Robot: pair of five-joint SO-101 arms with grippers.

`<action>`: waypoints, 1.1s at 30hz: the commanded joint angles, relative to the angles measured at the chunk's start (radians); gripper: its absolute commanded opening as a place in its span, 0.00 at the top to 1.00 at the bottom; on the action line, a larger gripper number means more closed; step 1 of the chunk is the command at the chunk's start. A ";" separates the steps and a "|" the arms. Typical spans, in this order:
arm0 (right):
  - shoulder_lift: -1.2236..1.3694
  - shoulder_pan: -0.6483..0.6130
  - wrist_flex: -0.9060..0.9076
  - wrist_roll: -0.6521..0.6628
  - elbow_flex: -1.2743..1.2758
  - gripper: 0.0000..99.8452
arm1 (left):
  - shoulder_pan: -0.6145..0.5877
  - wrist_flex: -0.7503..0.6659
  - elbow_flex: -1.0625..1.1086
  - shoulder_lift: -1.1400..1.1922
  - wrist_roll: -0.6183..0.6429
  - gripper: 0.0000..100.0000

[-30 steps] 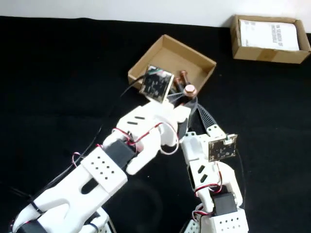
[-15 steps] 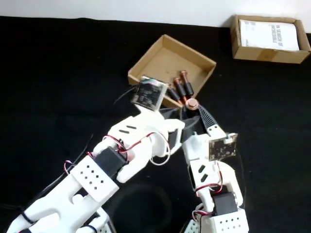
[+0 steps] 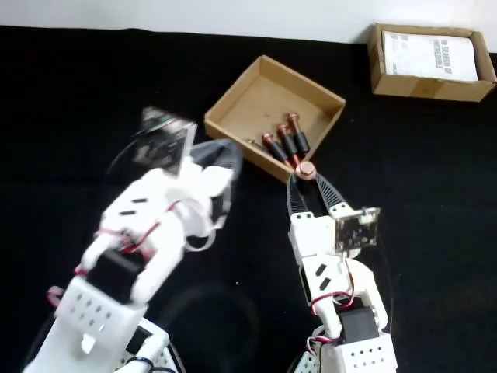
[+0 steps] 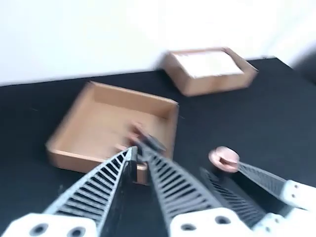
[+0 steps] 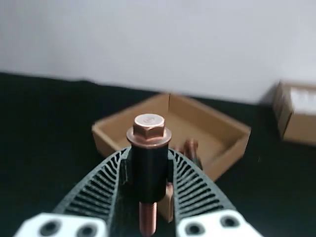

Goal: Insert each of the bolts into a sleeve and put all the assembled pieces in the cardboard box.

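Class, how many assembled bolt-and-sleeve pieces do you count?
4 pieces: three lie side by side in the cardboard box; one stands upright in the right gripper. Its wall may hide more.

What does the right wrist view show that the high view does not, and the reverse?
The right wrist view adds the shank of the copper-coloured hex bolt poking out below the black cylindrical sleeve that the right tool clamps. The high view adds the left tool near the open brown cardboard box, and a clear count of three assembled pieces lying inside. Shared: the bolt's head, that box, and the smaller cardboard box holding white paper.
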 commanded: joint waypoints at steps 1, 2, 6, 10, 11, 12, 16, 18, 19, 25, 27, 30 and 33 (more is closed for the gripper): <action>0.127 -0.001 0.022 -0.017 -0.102 0.99 | -0.077 -0.002 0.088 -0.200 -0.077 0.99; 0.177 0.002 0.022 -0.017 -0.143 0.99 | -0.091 -0.002 0.127 -0.257 -0.095 0.99; 0.410 0.013 0.022 -0.018 -0.325 0.99 | -0.145 -0.003 0.312 -0.501 -0.124 0.99; 0.676 0.013 0.022 -0.014 -0.519 0.99 | -0.225 -0.005 0.506 -0.697 -0.124 0.99; 0.743 0.013 0.024 -0.012 -0.575 0.99 | -0.254 -0.005 0.519 -0.687 -0.121 0.99; 0.806 0.013 0.024 -0.011 -0.630 0.99 | -0.285 -0.006 0.529 -0.668 -0.120 0.99; 1.075 0.008 0.028 -0.009 -0.865 0.99 | -0.354 -0.060 0.622 -0.645 -0.120 0.99; 1.213 0.004 0.028 -0.009 -0.989 0.99 | -0.383 -0.123 0.705 -0.645 -0.120 0.99; 1.285 -0.008 0.030 -0.009 -1.055 0.99 | -0.398 -0.160 0.748 -0.645 -0.120 0.99; 1.670 -0.062 0.240 0.072 -1.475 0.99 | -0.515 -0.218 0.817 -0.638 -0.118 0.99; 1.794 -0.070 0.320 0.161 -1.604 0.99 | -0.516 -0.180 0.817 -0.636 -0.118 0.99; 1.965 -0.073 0.397 0.244 -1.782 0.99 | -0.516 -0.040 0.817 -0.636 -0.118 0.99; 2.107 -0.073 0.458 0.279 -1.952 0.99 | -0.492 0.089 0.817 -0.636 -0.121 0.99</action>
